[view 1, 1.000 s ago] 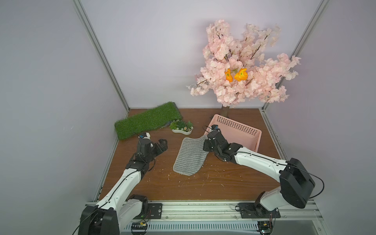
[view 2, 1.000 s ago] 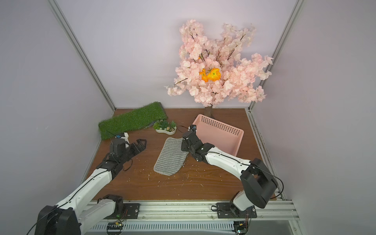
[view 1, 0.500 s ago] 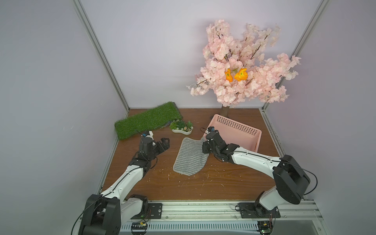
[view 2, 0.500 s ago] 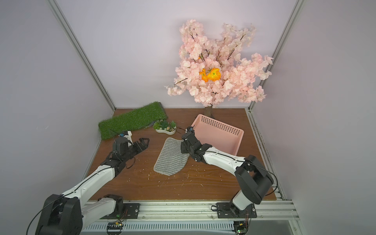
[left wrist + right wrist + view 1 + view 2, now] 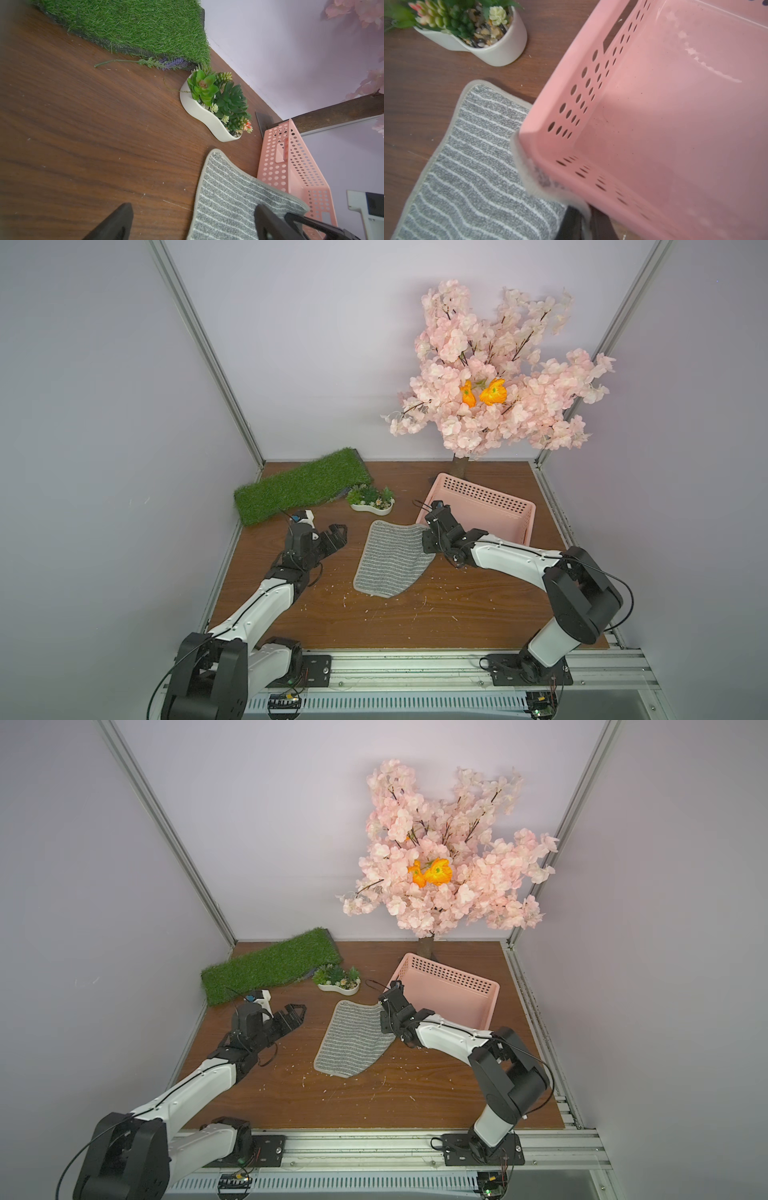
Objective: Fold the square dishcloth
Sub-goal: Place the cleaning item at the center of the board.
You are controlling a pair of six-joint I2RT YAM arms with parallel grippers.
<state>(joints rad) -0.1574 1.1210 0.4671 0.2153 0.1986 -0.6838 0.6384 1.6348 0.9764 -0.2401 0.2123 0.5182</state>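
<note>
Left hand [image 5: 337, 536] open, empty, centre-left | right hand [image 5: 427, 537] pinches dishcloth [image 5: 390, 560] edge, centre | risk: hem may snag basket [image 5: 482, 499] corner

Grey stripes among pink, green and brown

The square dishcloth [image 5: 392, 558] is grey terry crossed by thin whitish stripes, with a plain paler grey hem. The basket [image 5: 482, 499] is pink, its walls dotted with rows of round holes. The grass mat [image 5: 299, 485] is green. The planter [image 5: 372, 509] is white and holds green succulents [image 5: 228, 99]. The surface [image 5: 395, 622] is dark brown wood grain flecked with pale specks. The tree [image 5: 498, 364] carries pale pink blossom and two orange flowers [image 5: 492, 391].
</note>
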